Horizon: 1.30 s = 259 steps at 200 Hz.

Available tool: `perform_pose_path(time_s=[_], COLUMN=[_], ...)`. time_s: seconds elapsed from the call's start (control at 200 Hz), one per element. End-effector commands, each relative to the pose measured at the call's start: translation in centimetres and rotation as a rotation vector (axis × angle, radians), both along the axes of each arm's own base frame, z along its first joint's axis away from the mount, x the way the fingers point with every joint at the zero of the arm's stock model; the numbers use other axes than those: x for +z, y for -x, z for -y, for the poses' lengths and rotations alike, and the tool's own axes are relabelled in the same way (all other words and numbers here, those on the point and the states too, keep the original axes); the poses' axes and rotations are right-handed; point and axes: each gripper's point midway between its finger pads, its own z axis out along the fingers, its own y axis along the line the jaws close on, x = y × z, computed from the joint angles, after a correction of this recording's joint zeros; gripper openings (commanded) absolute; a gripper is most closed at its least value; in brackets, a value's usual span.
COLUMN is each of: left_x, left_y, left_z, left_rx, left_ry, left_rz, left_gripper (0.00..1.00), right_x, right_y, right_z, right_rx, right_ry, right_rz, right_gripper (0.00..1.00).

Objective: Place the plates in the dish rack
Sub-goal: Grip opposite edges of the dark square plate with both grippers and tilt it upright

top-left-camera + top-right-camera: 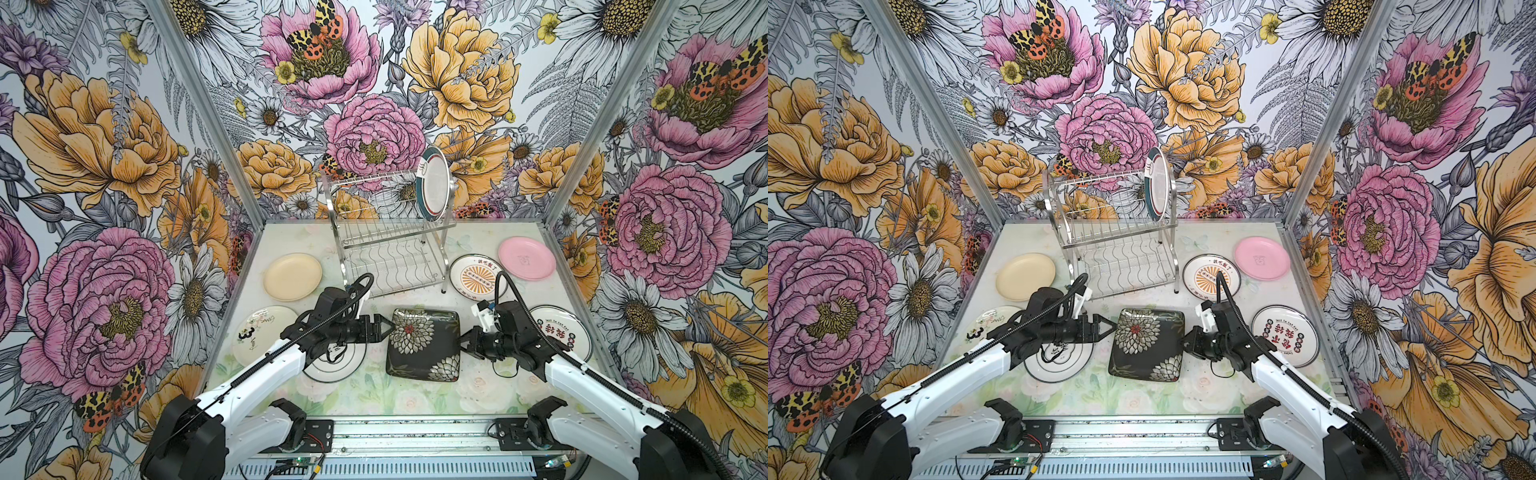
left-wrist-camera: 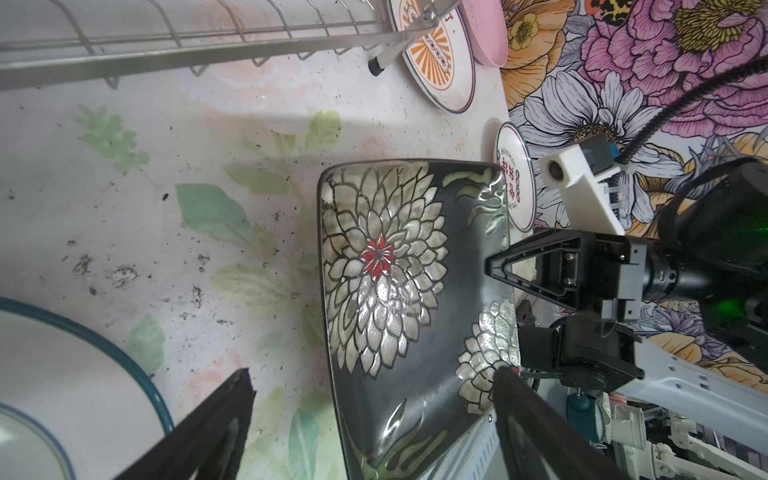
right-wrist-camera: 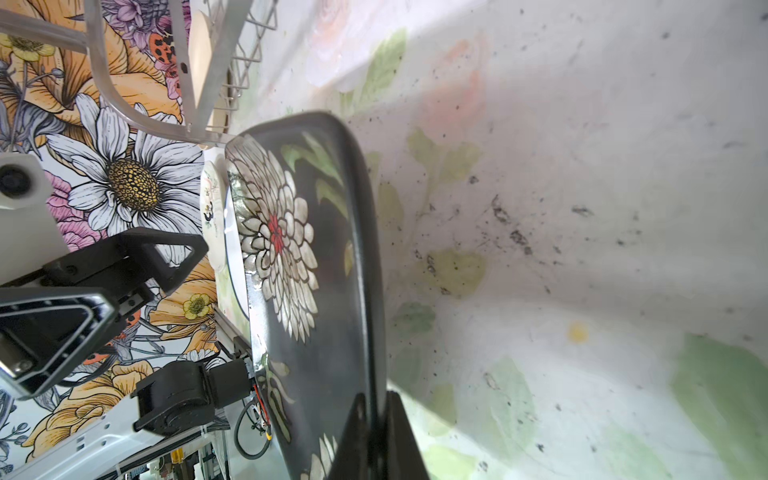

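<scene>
Right pincer: clamped on your black square floral plate, at its rim.
Left pincer: apart, beside it.
Plate: middle of the surface, before the dish rack.
Risk: your thin rim grip may slip when lifting.

Speckled floral tabletop (scuffed): dish rack, scattered plates

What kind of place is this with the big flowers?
Probably a robot practice booth, not a kitchen: flowered walls box in a small table, two arms stand on a rail, and plates lie round a rack.
</scene>
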Motion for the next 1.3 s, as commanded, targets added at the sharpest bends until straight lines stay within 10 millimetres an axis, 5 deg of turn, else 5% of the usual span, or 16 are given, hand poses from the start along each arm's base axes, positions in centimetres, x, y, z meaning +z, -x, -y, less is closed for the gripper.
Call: perform_pose_path(time_s=[0.0,0.19,0.525,1.021,1.146,1.291], left_x=[1.1,1.5,4.0,5.4,6.2,7.3], left_y=[-0.4,-1.3,-3.0,-3.4,-3.3,-3.2], left_z=[1.1,2.0,3.5,4.1,4.4,4.7], left_rx=[-0.049,-0.072,-0.079,-0.067,-0.081,-0.095], left_ry=[0.086,0.129,0.246,0.349,0.393,0.457], left_rz=[0.029,0.029,0.062,0.052,0.052,0.049], left_gripper=[0.87,0.77,0.54,0.02,0.00,0.00], right_x=[7.4,10.2,11.4,12.5,13.9,15.6], right_y=[-1.9,-2.8,-3.7,-4.1,-4.0,-4.1], right_z=[-2.1,-2.9,-3.6,-4.2,-4.5,-5.3], right_rx=[0.056,0.084,0.115,0.159,0.188,0.223], right_ry=[-0.163,-0.193,-0.200,-0.209,-0.240,-0.311], right_rz=[0.177,0.224,0.240,0.282,0.325,0.364], right_gripper=[0.00,0.00,0.00,0.00,0.20,0.30])
